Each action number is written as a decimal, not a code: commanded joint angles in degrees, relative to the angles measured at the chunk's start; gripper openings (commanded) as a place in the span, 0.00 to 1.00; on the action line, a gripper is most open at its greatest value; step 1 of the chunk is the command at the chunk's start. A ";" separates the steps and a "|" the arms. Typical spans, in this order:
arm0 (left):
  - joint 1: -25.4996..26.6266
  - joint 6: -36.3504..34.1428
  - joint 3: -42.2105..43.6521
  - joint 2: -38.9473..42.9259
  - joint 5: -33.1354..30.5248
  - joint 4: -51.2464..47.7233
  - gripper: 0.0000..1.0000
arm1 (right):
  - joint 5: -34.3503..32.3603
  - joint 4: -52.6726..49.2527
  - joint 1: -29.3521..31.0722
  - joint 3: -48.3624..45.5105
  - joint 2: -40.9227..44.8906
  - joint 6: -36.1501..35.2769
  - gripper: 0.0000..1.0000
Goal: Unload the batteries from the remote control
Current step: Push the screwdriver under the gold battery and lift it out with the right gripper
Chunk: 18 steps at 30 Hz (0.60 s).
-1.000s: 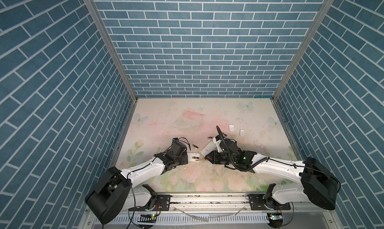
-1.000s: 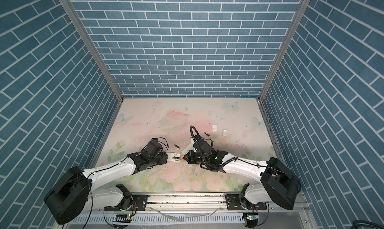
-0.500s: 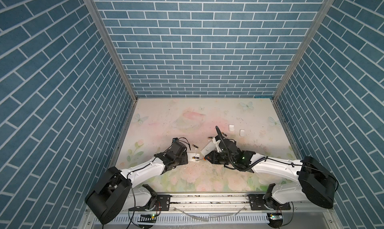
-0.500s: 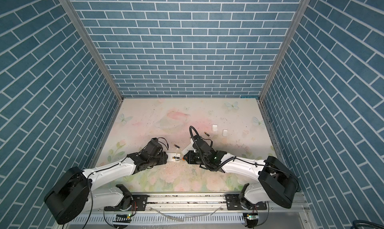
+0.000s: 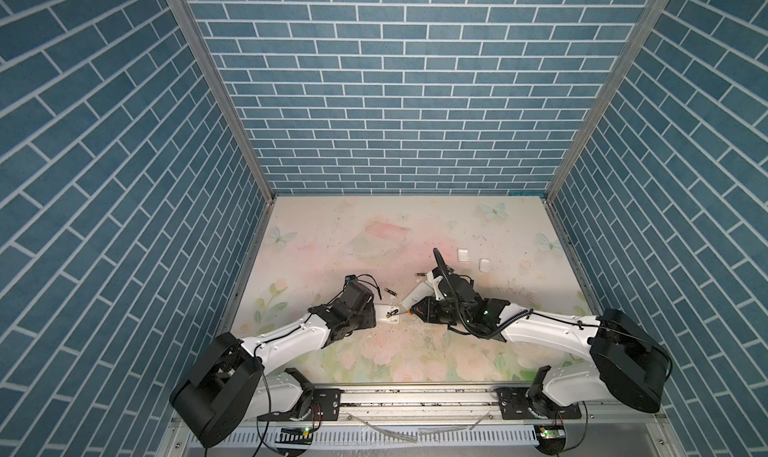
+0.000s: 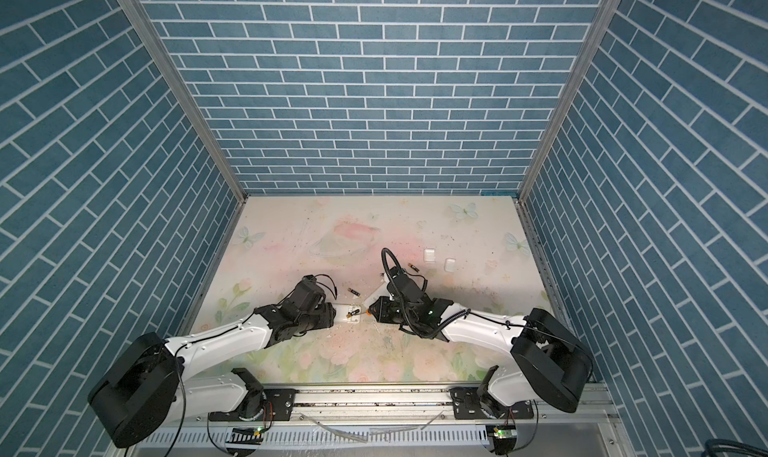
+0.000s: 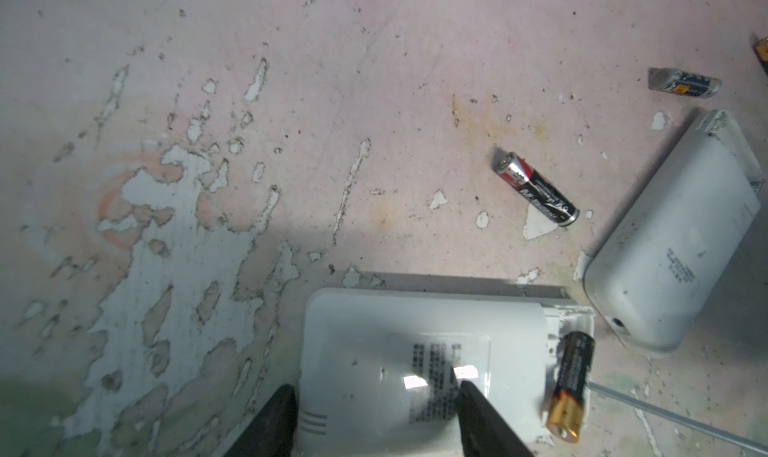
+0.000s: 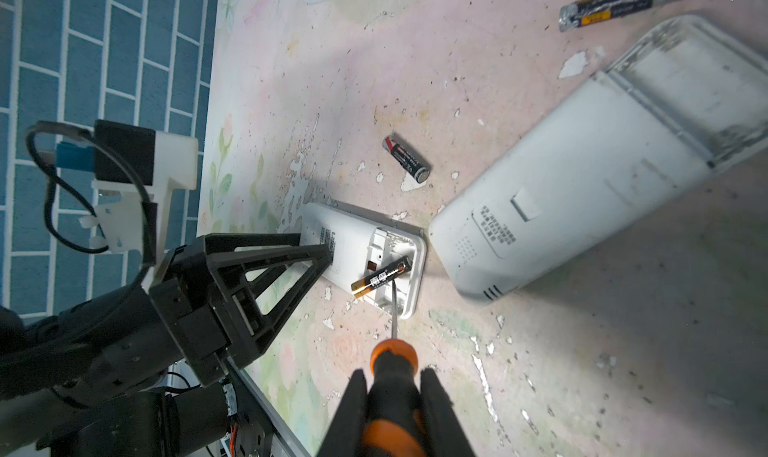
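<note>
One battery has turned since the earlier frames: right gripper [image 8: 392, 409] stays clamped on the orange-black screwdriver [image 8: 388, 376], its tip at a battery [image 8: 380, 279] tilted up in the open bay of the small remote [image 8: 365, 264]. Left gripper [image 7: 374, 417] pins that remote's far end between its jaws. At 12 o'clock from the bay lies a loose battery [image 7: 536, 189]; another battery [image 8: 615, 4] lies farther, and a second remote [image 8: 582, 193] at 2 o'clock.

Both top views are evenly and brightly lit from above, sharp in the middle, with the blue brick walls [image 5: 124, 151] splayed outward by wide-angle distortion. In the left wrist view, white glare patches sit on the glossy white plastic remote control [image 7: 419, 351], and the near black claw fingers [image 7: 270, 426] blur. Shadow darkens the worn floral counter [image 8: 623, 351] in the right wrist view.
</note>
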State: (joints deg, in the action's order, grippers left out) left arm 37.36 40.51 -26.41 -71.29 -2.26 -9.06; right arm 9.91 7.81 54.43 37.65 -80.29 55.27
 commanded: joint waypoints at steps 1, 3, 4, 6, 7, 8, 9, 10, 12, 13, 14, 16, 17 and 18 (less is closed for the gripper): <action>-0.01 -1.05 1.56 -2.13 0.06 -5.32 0.62 | 0.58 3.36 -0.55 1.34 -1.89 1.09 0.00; -0.01 -0.97 1.59 -2.20 0.06 -5.28 0.62 | 1.31 3.90 -0.56 1.94 -2.78 1.16 0.00; 0.03 -0.96 1.68 -2.33 0.06 -5.29 0.62 | 1.83 4.44 -0.62 2.27 -3.14 1.16 0.00; -0.01 -0.91 1.71 -2.42 0.06 -5.18 0.62 | 2.60 5.14 -0.65 2.82 -3.87 1.21 0.00; -0.01 -0.94 1.69 -2.49 0.06 -5.12 0.62 | 2.98 5.24 -0.58 3.11 -4.16 1.26 0.00; -0.01 -0.94 1.71 -2.52 0.08 -5.03 0.62 | 3.26 5.45 -0.62 3.38 -4.38 1.33 0.00; 0.00 -0.86 1.71 -2.65 0.15 -4.92 0.62 | 3.42 5.39 -0.68 3.70 -4.51 1.26 0.00; -0.01 -0.86 1.67 -2.75 0.25 -4.78 0.62 | 3.45 5.31 -0.65 3.91 -4.52 1.22 0.00; -0.01 -0.79 1.69 -3.02 0.45 -4.49 0.62 | 3.36 4.74 -0.73 4.21 -4.27 1.12 0.00; -0.01 -0.71 1.69 -3.13 0.50 -4.22 0.62 | 3.24 4.28 -0.82 4.43 -4.09 1.08 0.00; -0.01 -0.70 1.76 -3.19 0.59 -4.13 0.62 | 3.13 3.97 -0.97 4.44 -3.85 1.00 0.00; 0.01 -0.84 1.72 -3.35 0.68 -3.99 0.62 | 2.93 3.12 -1.41 4.42 -3.18 0.90 0.00; -0.01 -0.79 1.71 -3.33 0.68 -3.95 0.62 | 2.77 3.01 -1.65 4.31 -2.88 0.92 0.00; -0.01 -0.84 1.71 -3.33 0.68 -3.89 0.62 | 2.75 2.91 -1.87 4.34 -2.65 0.98 0.00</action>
State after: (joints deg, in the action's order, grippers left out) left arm 37.34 40.56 -26.44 -72.07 -2.68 -7.77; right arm 12.08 9.43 53.08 39.55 -83.59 55.27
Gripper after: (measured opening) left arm 0.622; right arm 0.211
